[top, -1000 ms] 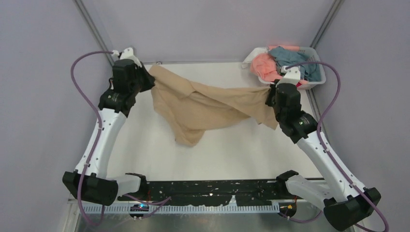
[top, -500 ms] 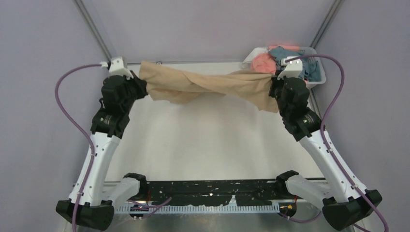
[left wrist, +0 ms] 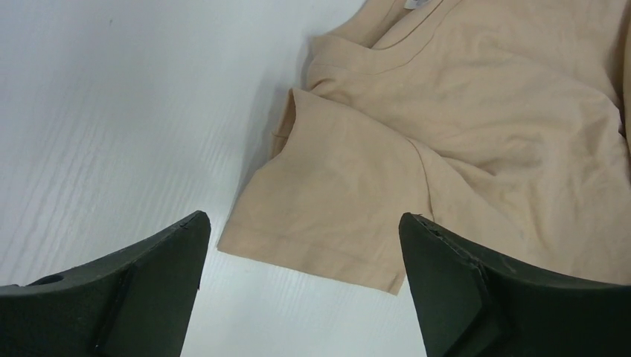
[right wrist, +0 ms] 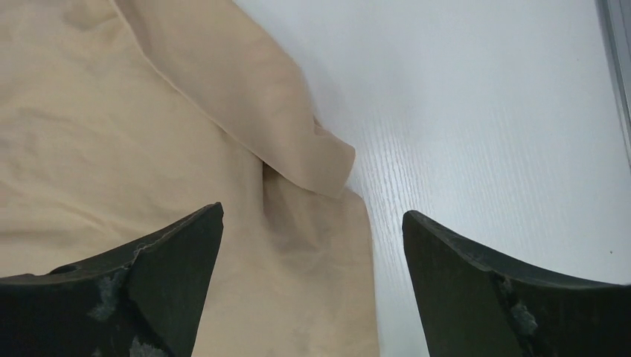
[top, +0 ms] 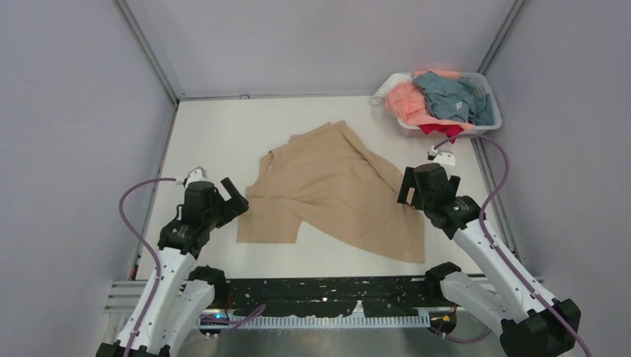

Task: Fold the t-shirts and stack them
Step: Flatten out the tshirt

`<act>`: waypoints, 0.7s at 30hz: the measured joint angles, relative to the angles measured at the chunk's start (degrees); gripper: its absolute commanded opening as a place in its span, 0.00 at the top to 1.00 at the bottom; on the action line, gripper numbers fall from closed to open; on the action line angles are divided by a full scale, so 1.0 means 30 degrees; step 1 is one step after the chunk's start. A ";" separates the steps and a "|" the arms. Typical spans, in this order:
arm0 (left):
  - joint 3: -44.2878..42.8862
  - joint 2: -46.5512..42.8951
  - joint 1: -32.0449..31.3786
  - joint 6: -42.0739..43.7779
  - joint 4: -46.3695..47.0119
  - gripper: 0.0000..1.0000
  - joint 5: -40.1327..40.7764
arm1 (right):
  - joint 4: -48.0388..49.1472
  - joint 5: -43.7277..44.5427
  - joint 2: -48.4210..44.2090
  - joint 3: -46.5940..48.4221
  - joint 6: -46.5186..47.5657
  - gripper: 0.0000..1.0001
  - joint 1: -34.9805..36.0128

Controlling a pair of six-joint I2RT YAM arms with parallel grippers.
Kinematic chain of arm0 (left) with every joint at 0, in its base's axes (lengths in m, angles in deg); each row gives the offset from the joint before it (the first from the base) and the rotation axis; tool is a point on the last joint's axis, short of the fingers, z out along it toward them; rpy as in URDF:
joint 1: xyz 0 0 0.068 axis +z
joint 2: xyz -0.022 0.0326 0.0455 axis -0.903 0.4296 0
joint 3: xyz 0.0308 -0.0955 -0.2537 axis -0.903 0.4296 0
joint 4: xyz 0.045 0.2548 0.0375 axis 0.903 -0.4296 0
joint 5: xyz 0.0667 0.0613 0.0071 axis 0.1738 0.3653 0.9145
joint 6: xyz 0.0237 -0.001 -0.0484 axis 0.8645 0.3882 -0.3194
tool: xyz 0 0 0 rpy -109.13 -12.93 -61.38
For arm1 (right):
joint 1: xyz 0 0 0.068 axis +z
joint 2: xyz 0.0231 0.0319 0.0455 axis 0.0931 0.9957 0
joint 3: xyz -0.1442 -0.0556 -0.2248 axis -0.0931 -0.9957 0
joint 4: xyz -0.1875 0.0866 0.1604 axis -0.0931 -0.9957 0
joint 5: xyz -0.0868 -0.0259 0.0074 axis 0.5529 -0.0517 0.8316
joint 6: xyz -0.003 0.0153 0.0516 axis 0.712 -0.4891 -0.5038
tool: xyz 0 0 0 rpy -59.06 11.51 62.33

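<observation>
since the tan t-shirt [top: 335, 190] lies spread between them for folding, left gripper [left wrist: 301, 217] and right gripper [right wrist: 312, 210] hover empty, jaws wide.

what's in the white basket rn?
The basket holds a salmon-pink shirt, a grey-blue shirt and a sliver of red shirt at its near edge. Anything beneath them is covered.

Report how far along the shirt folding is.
Done: the tan shirt lies spread on the table, not yet folded. In hand: nothing; left gripper and right gripper are open at its edges. Left: folding it, then the shirts in the basket.
</observation>
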 measured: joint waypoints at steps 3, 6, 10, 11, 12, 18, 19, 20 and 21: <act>-0.0350 0.0022 0.0000 -0.0182 -0.0831 0.00 -0.0029 | -0.0321 0.0466 -0.1027 -0.0204 -0.1005 0.05 0.0000; -0.0066 0.0240 0.0000 -0.0430 -0.1392 0.01 -0.0379 | -0.0554 0.0678 -0.3140 -0.1180 -0.2127 0.05 0.0000; 0.1428 0.1107 0.0000 -0.0998 -0.1508 0.12 -0.0794 | -0.1399 0.0772 -0.5231 -0.2470 -0.3861 0.05 0.0000; 0.1843 0.1494 0.0000 -0.1107 -0.1501 0.16 -0.0998 | -0.1596 0.0780 -0.5595 -0.2718 -0.4262 0.05 0.0000; 0.2149 0.1902 0.0000 -0.1253 -0.1479 0.19 -0.1231 | -0.1923 0.0794 -0.6040 -0.2958 -0.4860 0.05 0.0000; 0.2805 0.4641 0.0000 -0.1530 -0.0131 0.46 -0.2317 | -0.3883 0.0889 -0.7504 -0.3606 -0.7453 0.05 0.0000; 0.2805 0.5180 0.0000 -0.1574 0.0299 0.53 -0.2557 | -0.3993 0.0889 -0.7453 -0.3636 -0.7810 0.05 0.0000; 0.2805 0.5617 0.0000 -0.1566 0.0627 0.59 -0.2696 | -0.4007 0.0874 -0.7329 -0.3694 -0.8072 0.05 0.0000; 0.2776 0.6003 0.0000 -0.1566 0.0947 0.62 -0.2907 | -0.4000 0.0823 -0.7162 -0.3759 -0.8225 0.05 0.0000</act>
